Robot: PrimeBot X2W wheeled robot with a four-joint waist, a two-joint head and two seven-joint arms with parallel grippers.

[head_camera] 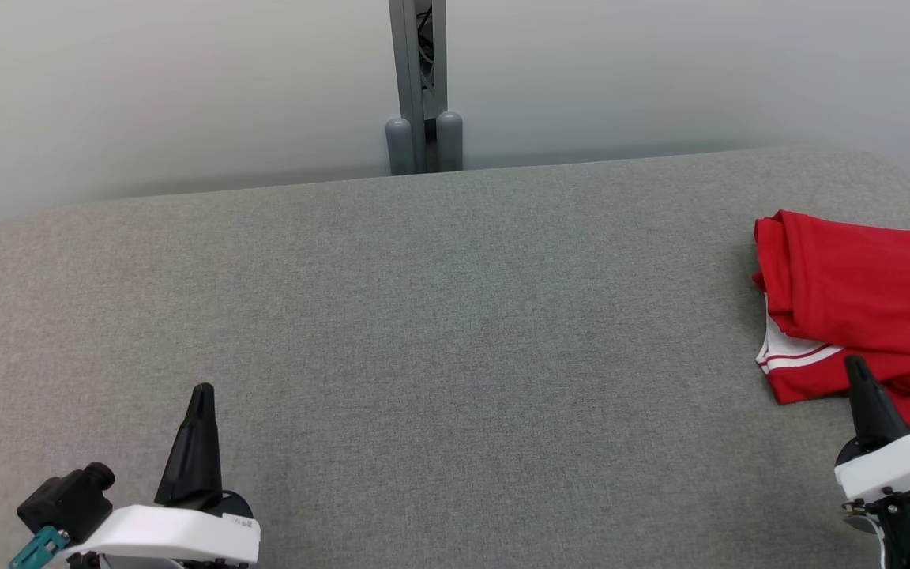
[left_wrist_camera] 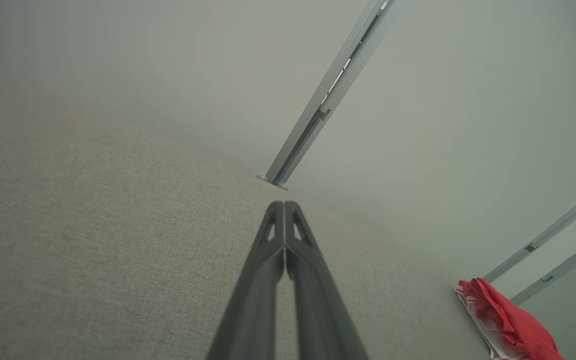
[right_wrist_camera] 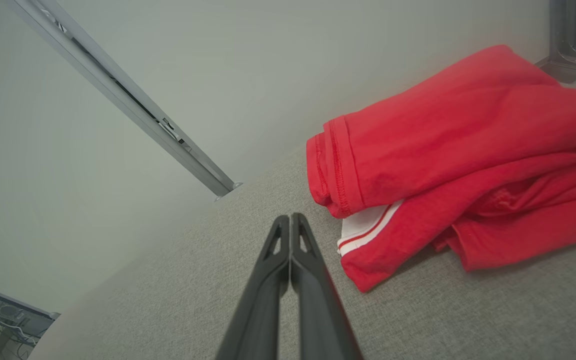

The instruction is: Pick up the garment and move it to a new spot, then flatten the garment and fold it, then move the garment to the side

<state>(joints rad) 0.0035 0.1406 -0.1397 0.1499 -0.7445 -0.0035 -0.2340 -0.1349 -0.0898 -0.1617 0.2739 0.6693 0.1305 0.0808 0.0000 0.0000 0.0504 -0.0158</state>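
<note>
Red garment at table rt edge; L gripper, R gripper low, pointing fwd, pinched closed, empty

No legible text anywhere.

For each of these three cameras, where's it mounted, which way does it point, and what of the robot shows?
Head view: on the head, looking forward and down over the grey fabric table to the wall post; left gripper lower left, right gripper lower right.
Left wrist view: on the left wrist, looking along its shut fingers across the table to the post.
Right wrist view: on the right wrist, looking along its shut fingers at the red garment.
Shared: all three show the garment.
</note>
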